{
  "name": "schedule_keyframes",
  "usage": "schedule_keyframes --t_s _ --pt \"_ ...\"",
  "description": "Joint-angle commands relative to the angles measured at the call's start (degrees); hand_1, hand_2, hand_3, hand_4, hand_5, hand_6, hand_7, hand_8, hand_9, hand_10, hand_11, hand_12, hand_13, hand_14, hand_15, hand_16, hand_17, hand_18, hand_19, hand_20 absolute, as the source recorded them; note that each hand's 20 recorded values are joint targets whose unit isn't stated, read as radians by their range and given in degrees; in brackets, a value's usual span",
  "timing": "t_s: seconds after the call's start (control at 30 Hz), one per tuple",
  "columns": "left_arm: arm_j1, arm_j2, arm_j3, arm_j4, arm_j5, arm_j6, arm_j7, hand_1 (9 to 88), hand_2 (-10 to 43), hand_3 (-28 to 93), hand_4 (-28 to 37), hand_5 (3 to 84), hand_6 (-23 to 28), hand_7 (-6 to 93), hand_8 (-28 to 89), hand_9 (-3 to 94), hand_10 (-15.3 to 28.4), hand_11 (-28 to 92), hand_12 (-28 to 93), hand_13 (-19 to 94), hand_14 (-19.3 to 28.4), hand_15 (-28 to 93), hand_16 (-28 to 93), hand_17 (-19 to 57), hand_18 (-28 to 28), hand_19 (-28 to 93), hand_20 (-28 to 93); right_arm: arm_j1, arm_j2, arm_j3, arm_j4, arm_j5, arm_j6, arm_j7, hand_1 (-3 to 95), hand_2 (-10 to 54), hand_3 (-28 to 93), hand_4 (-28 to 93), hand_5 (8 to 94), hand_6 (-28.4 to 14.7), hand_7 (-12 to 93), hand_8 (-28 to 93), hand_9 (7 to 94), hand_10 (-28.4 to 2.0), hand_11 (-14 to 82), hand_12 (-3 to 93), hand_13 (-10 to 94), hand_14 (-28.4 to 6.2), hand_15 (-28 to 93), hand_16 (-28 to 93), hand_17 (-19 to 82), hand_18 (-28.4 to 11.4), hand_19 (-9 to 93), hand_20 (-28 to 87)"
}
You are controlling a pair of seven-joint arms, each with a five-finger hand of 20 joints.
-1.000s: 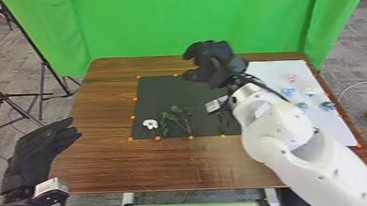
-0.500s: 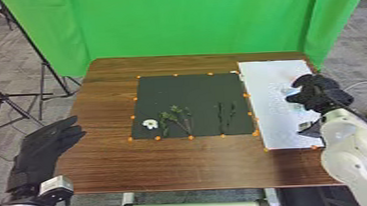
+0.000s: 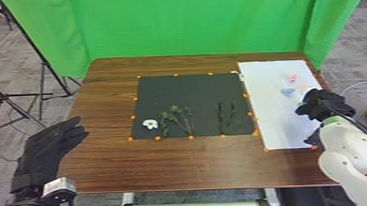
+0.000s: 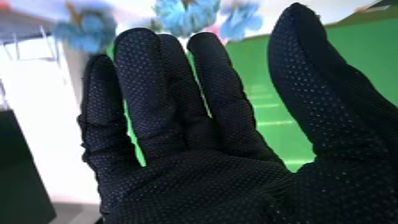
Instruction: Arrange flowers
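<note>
Right hand [image 3: 326, 104] is hovering over the white sheet [image 3: 274, 117], fingers straight, thumb spread wide, holding nothing. Left hand [image 3: 50, 149] is hanging beside the surface [image 3: 174, 166], relaxed and loose, also holding nothing.

Progress: looking partial, probably early to middle. One white flower [image 3: 150, 124] is lying on the dark mat [image 3: 186, 91], just beside a bunch of leafy stems [image 3: 177, 120]. Two thin stems [image 3: 227, 116] are lying on the mat too, apart from the bunch, running roughly side by side. Left to do: a pink flower [image 3: 291, 78] and a pale blue flower [image 3: 288, 92] are sitting on the sheet, and blue flowers [image 4: 185, 16] are showing near the fingertips in the wrist view. These are likely needing a move to the mat, to top the stems. Next step is probably closing on a flower; soft petals could be slipping or crushing under a hard pinch.

Materials: glove fabric is looking black and knitted, with tiny pale dots. Blue petals are looking ruffled and cloth-like, round overall. Stems are looking thin, dark green, slightly bent. Mat is lying flat and matte, small orange markers [image 3: 191, 137] dotting its edge. Surface is showing brown wood grain.
</note>
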Motion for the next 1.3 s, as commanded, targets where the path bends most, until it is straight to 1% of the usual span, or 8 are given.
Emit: schedule_keyframes --t_s 0.03,0.37,0.63,0.87,1.0,1.13,1.23,1.3 --pt "0.1 0.77 0.26 0.44 -0.34 -0.32 0.03 27.4 3.8 82 -14.0 47.7 14.5 15.5 -8 41.0 22.7 39 11 28 28.2 61 -12 -9.6 21.8 56 16 0.8 1.2 -0.3 -0.2 -1.6 1.1 1.3 33.1 -8.9 85 -28 52.2 -7.8 20 -12 50.5 -17.7 20.8 17.0 50 -14.0 74 16 21 -22.4 80 21" --pt "-0.7 0.22 0.53 0.69 0.08 -0.83 -0.27 27.4 3.9 82 -14.0 47.7 14.5 15.5 -8 41.1 22.8 39 11 28 28.2 61 -12 -9.7 21.8 56 16 6.3 0.1 -5.3 4.5 -1.4 -0.9 2.8 33.6 -8.9 85 -28 52.5 -7.7 20 -12 50.8 -17.7 21.0 17.0 51 -14.0 74 16 21 -22.7 81 21" --pt "-1.0 0.15 0.67 0.77 0.08 -0.75 -0.26 27.5 3.9 82 -14.0 47.7 14.5 15.5 -8 41.1 22.8 39 11 28 28.3 61 -12 -9.7 21.8 56 16 6.4 -0.6 -6.3 5.5 -0.6 -1.8 3.5 34.2 -8.9 84 -28 52.5 -7.4 20 -12 51.9 -17.0 21.2 16.9 51 -14.0 74 16 21 -22.8 81 21" --pt "-1.1 0.08 0.9 0.8 -0.13 -0.59 -0.06 27.4 4.0 82 -13.9 47.7 14.6 15.4 -8 41.1 22.8 39 12 28 28.3 61 -12 -9.7 21.8 56 16 7.1 -1.1 -8.6 7.0 -2.0 -1.6 3.8 39.8 -8.6 84 -28 56.7 -4.0 23 -13 60.9 -13.4 24.5 16.9 56 -11.6 72 16 22 -22.3 80 20" --pt "-1.7 -0.06 0.97 1.0 0.04 -0.92 -0.53 27.5 4.0 82 -13.9 47.7 14.6 15.4 -8 41.1 22.8 39 12 28 28.2 61 -12 -9.7 21.8 56 16 7.8 -1.2 -10.6 8.1 -3.3 -0.6 4.1 44.1 -9.4 81 -28 60.0 -2.6 25 -15 65.1 -11.9 26.0 17.0 59 -9.2 69 22 23 -21.4 80 20" --pt "-1.7 -0.18 1.0 0.94 0.18 -0.97 -0.61 27.5 4.1 82 -13.9 47.8 14.6 15.4 -8 41.1 22.7 39 12 28 28.3 61 -12 -9.7 21.8 56 16 8.8 -0.9 -13.0 9.3 -5.2 2.6 4.4 47.9 -9.5 78 -28 63.5 -1.8 28 -4 72.4 -9.1 19.5 24.7 62 -6.8 65 27 24 -20.9 81 19" --pt "-1.3 -0.24 0.86 0.77 0.01 -0.67 -0.39 27.4 4.1 82 -13.8 47.8 14.6 15.4 -8 41.1 22.7 39 12 28 28.3 61 -12 -9.6 21.7 56 16 9.4 -0.3 -14.5 9.8 -7.3 7.0 4.1 51.5 -9.5 74 -28 68.2 -0.3 33 -3 80.3 -7.5 13.0 31.3 66 -5.3 63 29 26 -20.2 81 18" --pt "-1.2 -0.32 0.75 0.74 0.1 -0.78 -0.52 27.4 4.0 82 -13.7 47.8 14.6 15.4 -8 41.0 22.7 39 12 28 28.3 61 -12 -9.6 21.8 56 16 9.5 0.1 -14.7 9.6 -8.4 8.5 3.9 52.8 -8.9 74 -28 72.7 1.0 34 -2 85.3 -7.1 13.6 33.9 69 -4.5 62 30 27 -19.8 82 18"
